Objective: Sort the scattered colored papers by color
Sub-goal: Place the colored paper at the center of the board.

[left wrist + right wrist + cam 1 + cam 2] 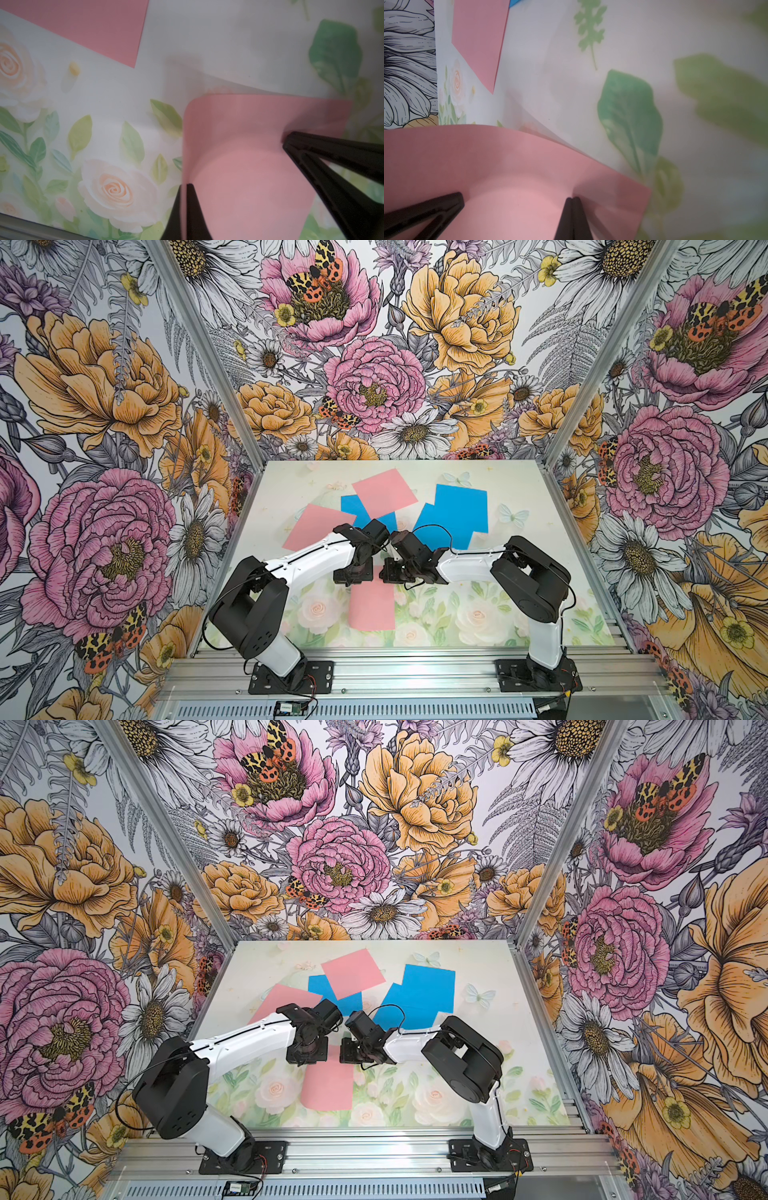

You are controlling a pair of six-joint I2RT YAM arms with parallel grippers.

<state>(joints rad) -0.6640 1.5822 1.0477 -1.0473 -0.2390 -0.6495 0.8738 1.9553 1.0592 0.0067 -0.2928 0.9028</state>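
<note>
- The left gripper [185, 186] is pressed together on the edge of a pink sheet [245, 166]. The right gripper [572, 199] is also closed, with its tips on top of the sheet near the opposite edge.
- Between the two grippers the sheet bows upward, and ahead of the tips it curls up off the table [104, 128]. In both top views the rest of it trails flat behind the grippers, toward the arm bases.
- The step in hand looks like lifting this sheet to carry it to a pink pile.
  - With two grippers this close on thin paper, both hands should travel together and keep their spacing. Drifting apart could tear the sheet, and closing in would buckle it further.
  - The trailing edge should leave the table before any sideways move, or it may drag and fold.
- The wrists sit nearly touching in a top view, so turning either one risks a knock.
- A second pink sheet [311, 526] lies near, ahead of the left gripper and to its outer side. It is probably the place to set this one down.
- A third pink sheet [384, 491] lies farther ahead of both grippers, partly covering a blue sheet [353, 508].
- The second pink sheet's corner meets that blue one, but I cannot tell which lies on top.
- Two more blue sheets [461, 506] overlap just ahead of the right gripper. A low sweep that way could disturb them.
</note>
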